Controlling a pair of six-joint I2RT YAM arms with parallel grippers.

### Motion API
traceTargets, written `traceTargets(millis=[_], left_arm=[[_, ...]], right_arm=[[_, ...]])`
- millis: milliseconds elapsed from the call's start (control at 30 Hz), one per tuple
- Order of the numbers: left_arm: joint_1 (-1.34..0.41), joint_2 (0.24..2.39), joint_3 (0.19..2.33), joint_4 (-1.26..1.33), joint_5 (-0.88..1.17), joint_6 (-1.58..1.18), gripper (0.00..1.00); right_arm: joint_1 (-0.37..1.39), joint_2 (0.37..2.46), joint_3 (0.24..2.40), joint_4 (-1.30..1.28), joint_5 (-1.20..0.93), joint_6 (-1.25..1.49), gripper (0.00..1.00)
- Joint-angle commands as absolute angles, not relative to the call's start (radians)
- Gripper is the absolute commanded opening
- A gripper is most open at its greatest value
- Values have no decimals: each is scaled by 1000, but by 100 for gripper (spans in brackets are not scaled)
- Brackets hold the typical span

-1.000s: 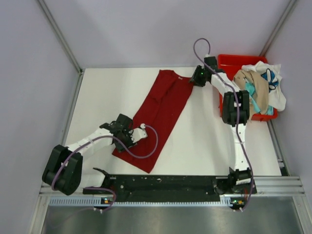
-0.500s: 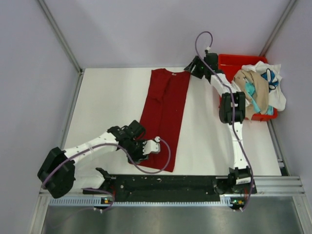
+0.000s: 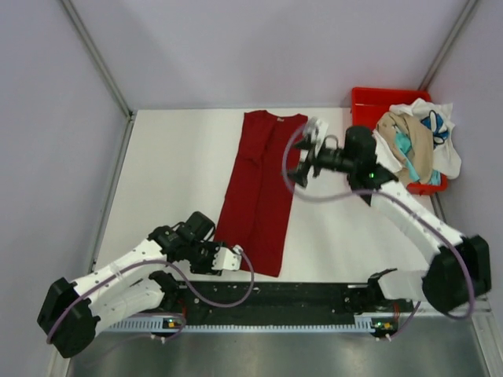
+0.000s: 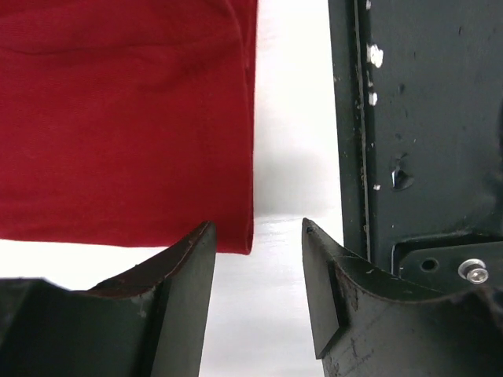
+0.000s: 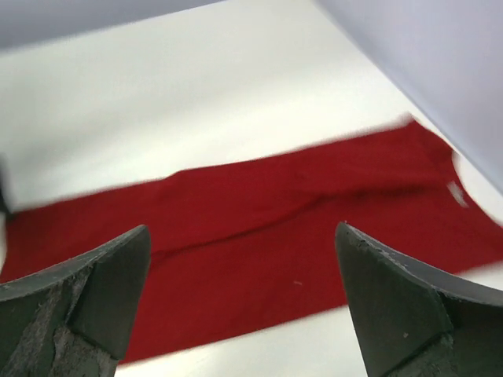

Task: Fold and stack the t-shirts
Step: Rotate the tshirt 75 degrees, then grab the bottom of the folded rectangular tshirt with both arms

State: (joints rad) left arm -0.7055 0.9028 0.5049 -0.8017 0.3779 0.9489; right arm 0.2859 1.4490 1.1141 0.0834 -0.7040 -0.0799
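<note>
Left gripper (image 4: pixel 257 228) was half-open at the hem corner of the red t-shirt (image 3: pixel 259 188); right gripper (image 5: pixel 242 229) was wide, empty. Closing there risked catching one layer only, skewing the fold on the desk (image 3: pixel 173 173).

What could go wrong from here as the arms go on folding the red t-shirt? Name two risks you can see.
The open left tool straddles only the hem corner of the red t-shirt; closing there may catch just one layer, or slip off. The clothes pile spills over the rim of the red bin, so the next grab may drag several garments out.
</note>
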Motion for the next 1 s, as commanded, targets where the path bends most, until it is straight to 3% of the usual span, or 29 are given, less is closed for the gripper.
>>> traceTargets(millis=[0,67,167,267,367,467,733,833,933,967], left_arm=[[-701,893,454,-736,348,1072,53],[-701,897,424,-694,310,1094,52],[-701,905,394,-620,281,1088,53],[-701,913,380,-594,278,1088,50],[-701,922,376,-601,264,1091,30],[-701,927,382,-618,264,1101,0],[-704,835,471,-824,495,1058,0],[-706,830,466,-834,496,1066,0],[-706,856,466,-834,503,1078,0],[-707,867,471,-838,503,1075,0]], right_arm=[[541,1205,812,-187,-758,-762,99],[664,1143,740,-209,-634,-762,98],[791,1114,689,-299,-563,-796,90],[876,1141,650,-374,-499,-929,76],[920,1204,669,-408,-420,-1063,70],[985,1262,704,-408,-374,-1135,71],[1152,1359,706,-459,-322,-1145,70],[1176,1367,678,-422,-319,-1101,67],[1206,1416,675,-379,-334,-1069,59],[1219,1431,681,-379,-345,-1057,52]])
